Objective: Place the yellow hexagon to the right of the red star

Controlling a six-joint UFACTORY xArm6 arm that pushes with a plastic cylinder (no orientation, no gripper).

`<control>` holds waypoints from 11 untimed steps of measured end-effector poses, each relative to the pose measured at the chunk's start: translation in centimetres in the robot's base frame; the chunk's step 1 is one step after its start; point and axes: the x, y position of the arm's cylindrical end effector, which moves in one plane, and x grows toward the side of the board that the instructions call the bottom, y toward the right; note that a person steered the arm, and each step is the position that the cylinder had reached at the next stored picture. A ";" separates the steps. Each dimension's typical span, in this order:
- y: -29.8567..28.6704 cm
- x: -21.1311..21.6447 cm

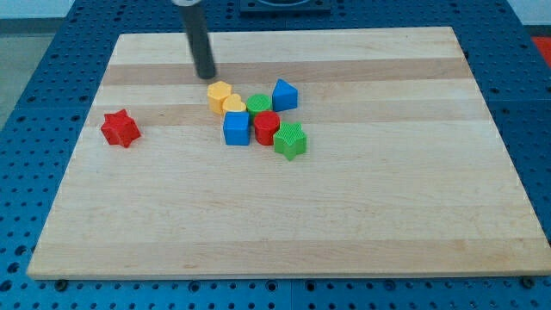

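Observation:
The yellow hexagon point(219, 93) lies near the board's upper middle, at the left end of a cluster of blocks. The red star point(120, 128) lies alone at the view's left, well left of and a little below the hexagon. My tip point(205, 76) is just above and slightly left of the yellow hexagon, very close to it; I cannot tell whether they touch.
The cluster also holds a second yellow block point(233, 105), a blue cube point(236, 128), a green round block point(258, 105), a red round block point(265, 127), a blue triangular block point(284, 95) and a green star point(291, 141). The wooden board point(284, 224) sits on a blue perforated table.

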 end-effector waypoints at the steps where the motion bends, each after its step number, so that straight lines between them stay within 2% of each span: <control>1: 3.5 0.0; 3: 6.5 2.9; 4: 6.1 3.2; 8: -3.0 7.2; 11: -1.7 11.3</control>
